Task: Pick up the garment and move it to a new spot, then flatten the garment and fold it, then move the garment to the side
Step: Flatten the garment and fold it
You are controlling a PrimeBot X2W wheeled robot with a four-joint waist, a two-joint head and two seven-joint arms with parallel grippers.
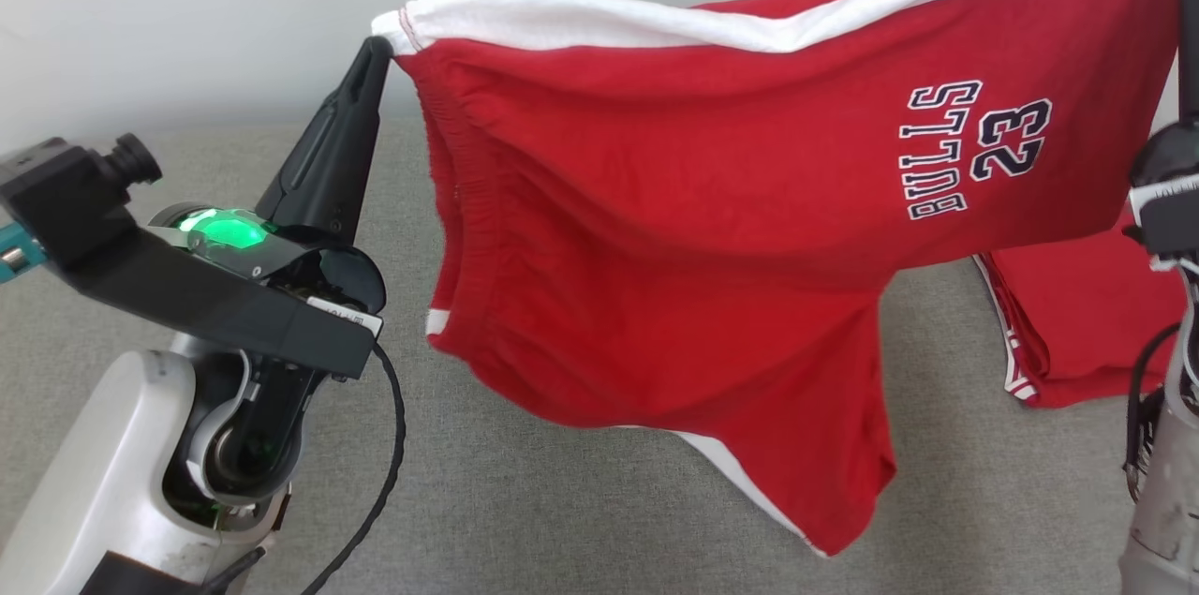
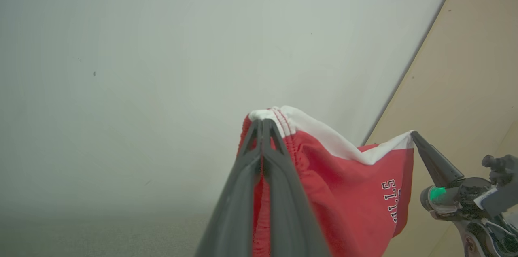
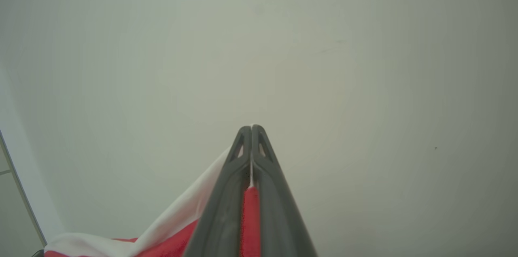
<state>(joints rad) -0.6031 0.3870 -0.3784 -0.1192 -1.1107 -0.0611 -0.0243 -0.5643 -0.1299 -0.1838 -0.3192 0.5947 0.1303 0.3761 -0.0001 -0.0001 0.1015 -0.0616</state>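
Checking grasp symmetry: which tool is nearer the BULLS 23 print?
Right. The right tool pinches the white stripe by the print; left tool holds the stripe's other end, across the shorts.

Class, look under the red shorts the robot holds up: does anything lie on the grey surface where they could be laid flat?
Yes. Another red garment lies on the grey surface at the robot's right, below that end of the shorts. Left of it nothing visible is in the way, though the shorts hide part.
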